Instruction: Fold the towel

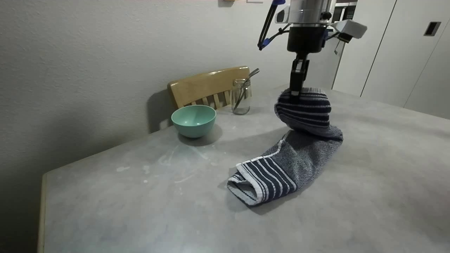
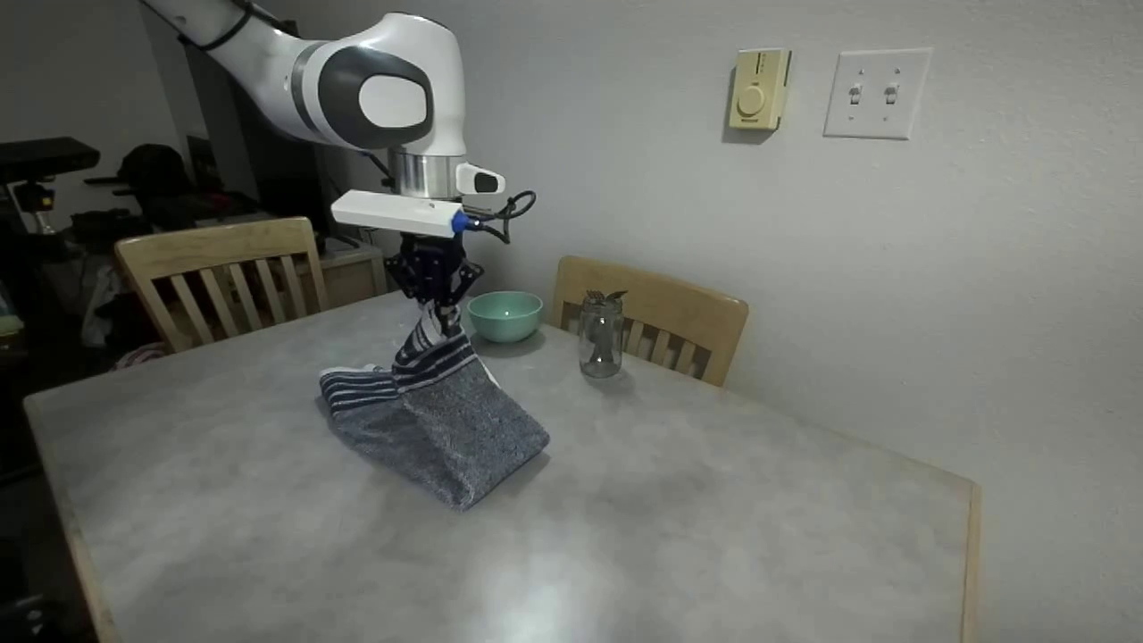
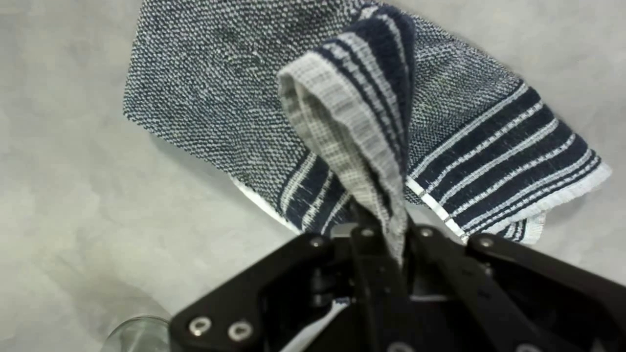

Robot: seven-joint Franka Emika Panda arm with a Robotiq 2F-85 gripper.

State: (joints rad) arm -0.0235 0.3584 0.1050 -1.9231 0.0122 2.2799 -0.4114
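In an exterior view, can see the towel (image 1: 303, 151) on the grey worktop (image 1: 133, 211), with one striped end lying folded on the surface and the opposite striped end raised and pinched between the black fingers (image 1: 297, 81). Can find, apart from the towel toward the bumpy wall (image 1: 88, 70), a smooth, round teal bowl (image 1: 194, 128) and a clear glass jar (image 1: 244, 102) with slanting metal utensils (image 1: 253, 72). Can make out a pale wooden chair (image 1: 211, 81) with a slatted back behind these, plus pale smears (image 1: 123, 169) on the worktop in front of the bowl and flat white doors (image 1: 409, 52) at the right. In an exterior view, can follow the raised cloth sloping from beneath the white arm (image 2: 393, 98) down to a blunt corner on the worktop, with the bowl beyond and the jar farther right. Can spot another slatted chair (image 2: 214, 243) at the left, and on the wall a beige thermostat (image 2: 760, 89) with a round dial beside a white double switch plate (image 2: 878, 94). In the wrist view, can look down on flecked, coarse blue-grey weave, navy bands crossed by white stripes, and a pale hem bent into a narrow loop and caught between the fingers. Can catch the jar's curved lip at lower left.
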